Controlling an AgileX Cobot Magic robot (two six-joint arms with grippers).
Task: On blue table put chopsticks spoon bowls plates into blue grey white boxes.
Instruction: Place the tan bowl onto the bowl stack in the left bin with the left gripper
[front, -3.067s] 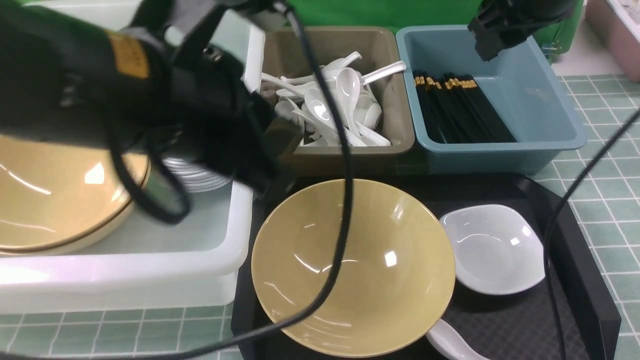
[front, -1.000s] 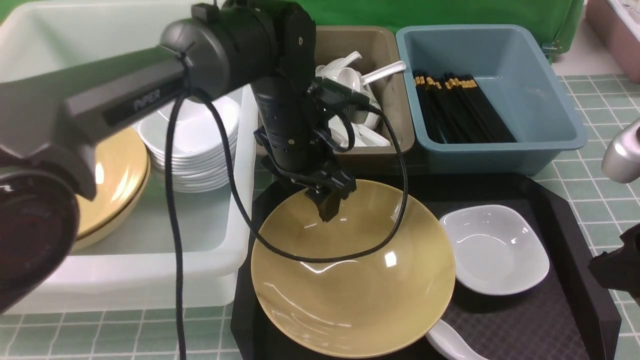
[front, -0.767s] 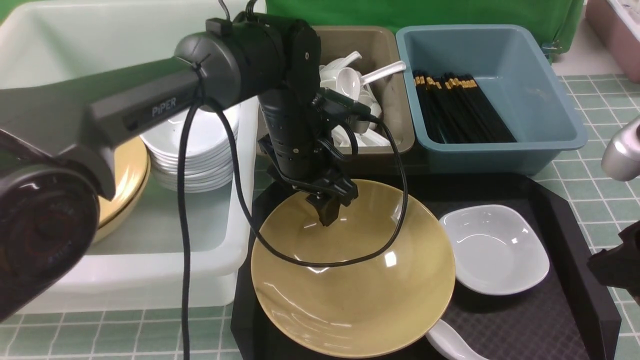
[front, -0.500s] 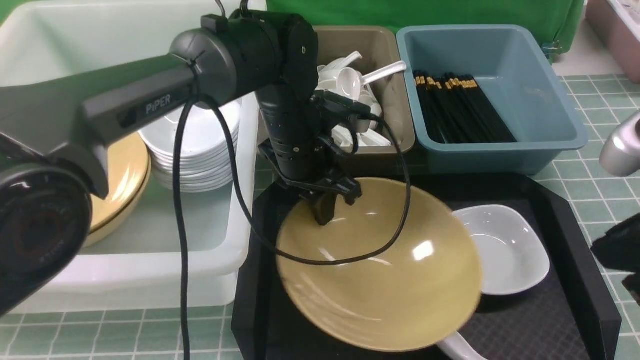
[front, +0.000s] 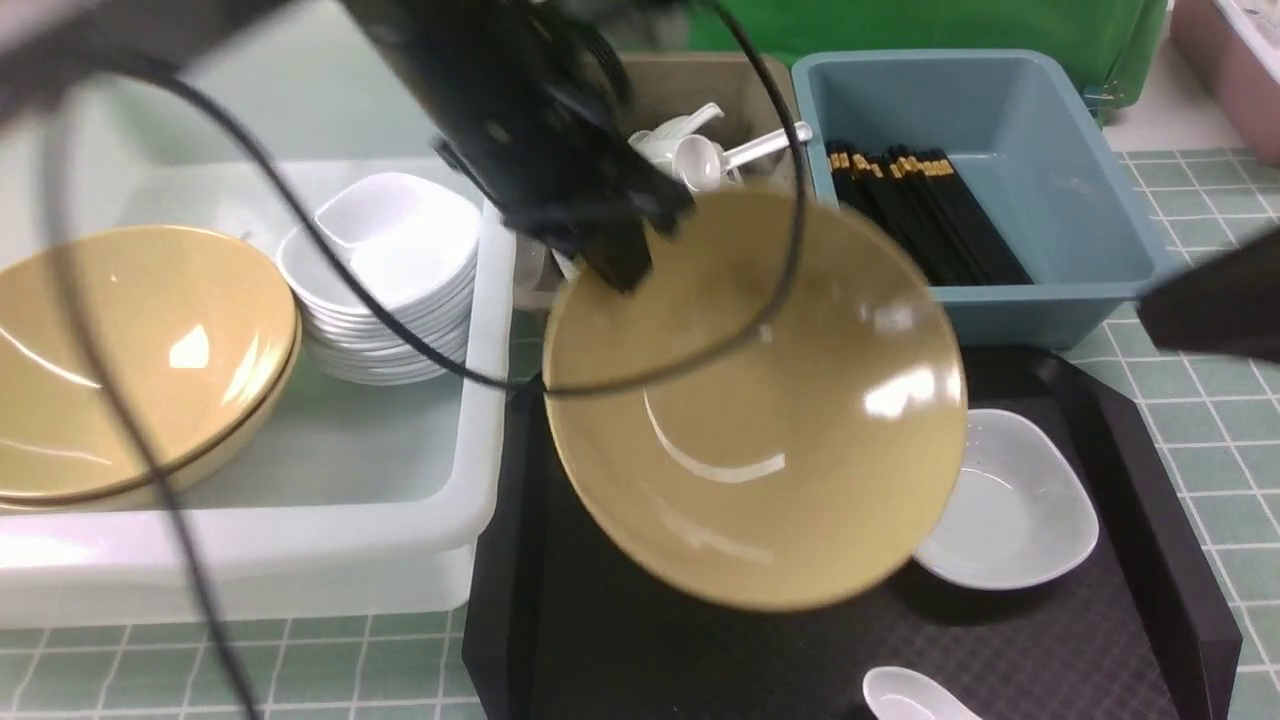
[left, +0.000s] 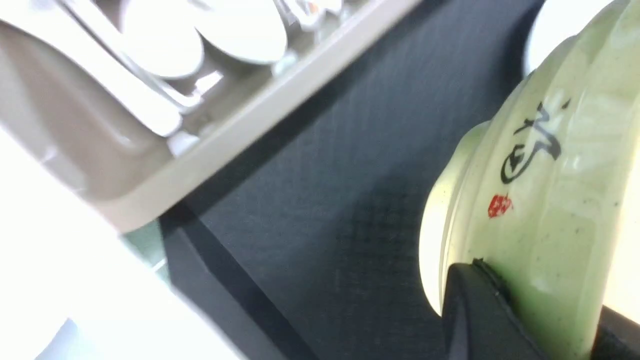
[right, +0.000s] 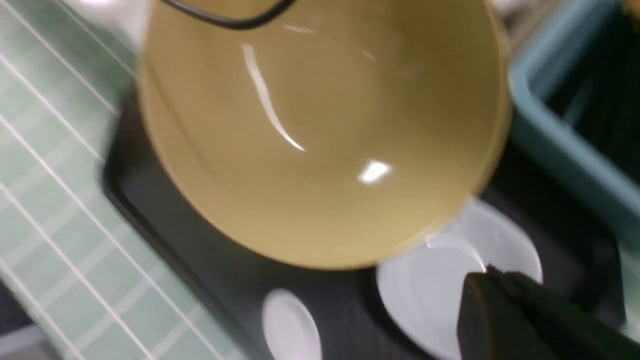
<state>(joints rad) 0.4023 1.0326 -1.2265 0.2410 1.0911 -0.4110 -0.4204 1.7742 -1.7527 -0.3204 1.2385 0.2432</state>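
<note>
Two or more nested bowls (front: 140, 350): in the big white box (front: 250, 530), left of the left claw; smooth and glossy.
Plate stack (front: 395, 290): same box, beside those bowls, below and left of that claw; likely brittle.
Left claw (front: 622, 272): pinching the rim of one tan bowl (front: 750, 470), which hangs tilted above the black tray (front: 640, 660).
Held bowl: probably stiff, fairly heavy, slick and breakable; the rim is the place to grip, though its weight may swing it.
Bowl writing (left: 535, 142): dark brushed characters and a small red mark (left: 500, 205) on the outside; wording unclear.
Loose spoon (front: 915, 695): on the tray, well below the left claw; light, slippery, best taken by its handle.
Loose plate (front: 1020, 510): between the claws, lower than both; chips easily, take one edge.
Right claw (front: 1165, 310): pressed together, gripping nothing.
</note>
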